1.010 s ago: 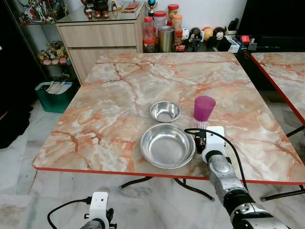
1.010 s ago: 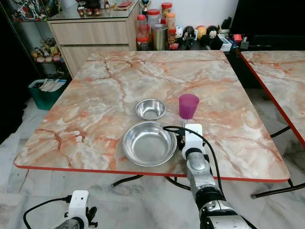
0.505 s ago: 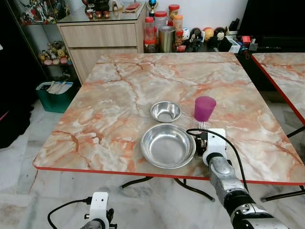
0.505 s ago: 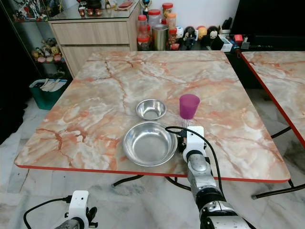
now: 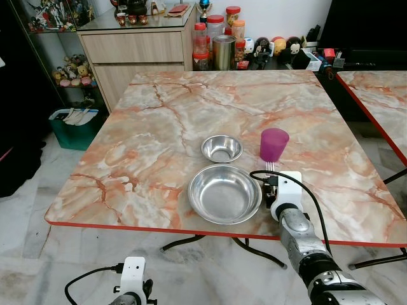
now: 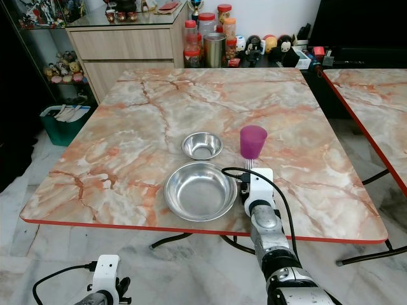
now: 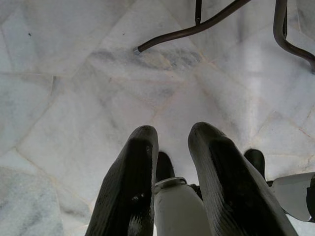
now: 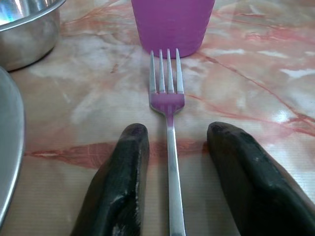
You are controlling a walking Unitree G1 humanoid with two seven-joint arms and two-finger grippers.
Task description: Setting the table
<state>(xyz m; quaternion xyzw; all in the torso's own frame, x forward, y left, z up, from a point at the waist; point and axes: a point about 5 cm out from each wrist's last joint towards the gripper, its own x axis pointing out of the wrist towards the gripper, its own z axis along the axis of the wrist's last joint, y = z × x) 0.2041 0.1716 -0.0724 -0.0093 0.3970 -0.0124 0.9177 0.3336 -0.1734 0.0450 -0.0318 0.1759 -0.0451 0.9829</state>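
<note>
Your right gripper (image 8: 170,162) rests low on the marble table (image 5: 152,133), just right of the large steel bowl (image 5: 224,194), with its black fingers (image 8: 120,172) spread apart and released. The fork (image 8: 168,105) lies flat on the tabletop between them, touching neither finger, its tines aimed at the purple cup (image 5: 273,144) and stopping just short of its base. That cup stands upright directly ahead of the gripper, so it blocks the way forward along the fork's line. The small steel bowl (image 5: 221,149) sits just beyond the large one and to the left of the cup, apart from both. The gripper's black cable (image 5: 299,190) loops over the table beside the large bowl's rim.

Your left gripper (image 7: 172,167) hangs below the table edge over the pale marble floor (image 7: 74,98), its fingers slightly parted around nothing, with the metal table legs (image 7: 206,22) ahead.

Past the far table edge you have a wooden cabinet (image 5: 137,54) and a row of jars (image 5: 219,41); a green bin (image 5: 75,127) stands on the floor at left, and a second marble table (image 5: 381,95) at right.
</note>
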